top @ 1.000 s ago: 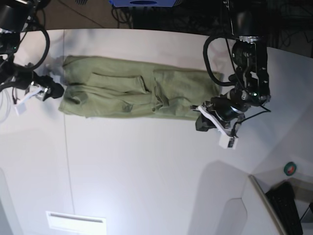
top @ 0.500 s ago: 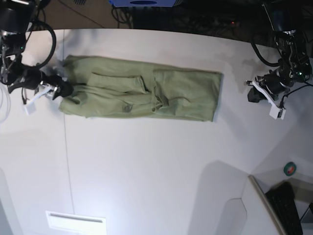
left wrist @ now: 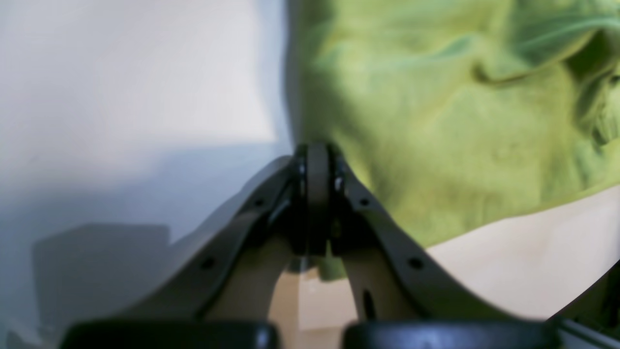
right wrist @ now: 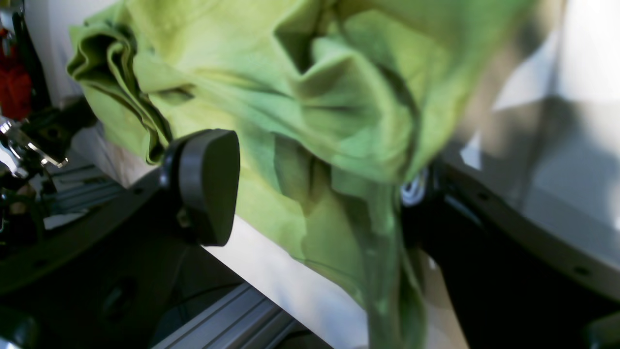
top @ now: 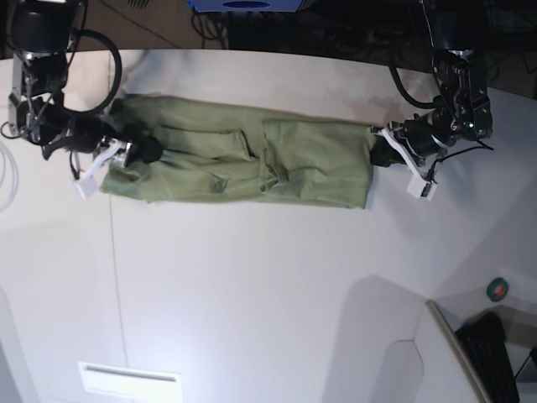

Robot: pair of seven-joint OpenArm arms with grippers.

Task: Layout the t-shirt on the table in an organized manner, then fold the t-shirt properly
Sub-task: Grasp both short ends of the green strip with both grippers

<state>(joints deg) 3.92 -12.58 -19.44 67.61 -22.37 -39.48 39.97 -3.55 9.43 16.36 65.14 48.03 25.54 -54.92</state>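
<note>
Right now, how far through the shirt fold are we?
Done: the t-shirt lies on the table as a long narrow band, sleeves apparently folded in, though wrinkled. In hand: the right gripper, jaws wide, straddles bunched cloth at one end without clamping; the left gripper, shut with nothing between its pads, sits at the other end's edge. Left: grasp the ends and fold the band crosswise into a compact rectangle.

t-shirt (right wrist: pixel 310 121) between spread hand (right wrist: pixel 315 189) fingers — bunched
</note>
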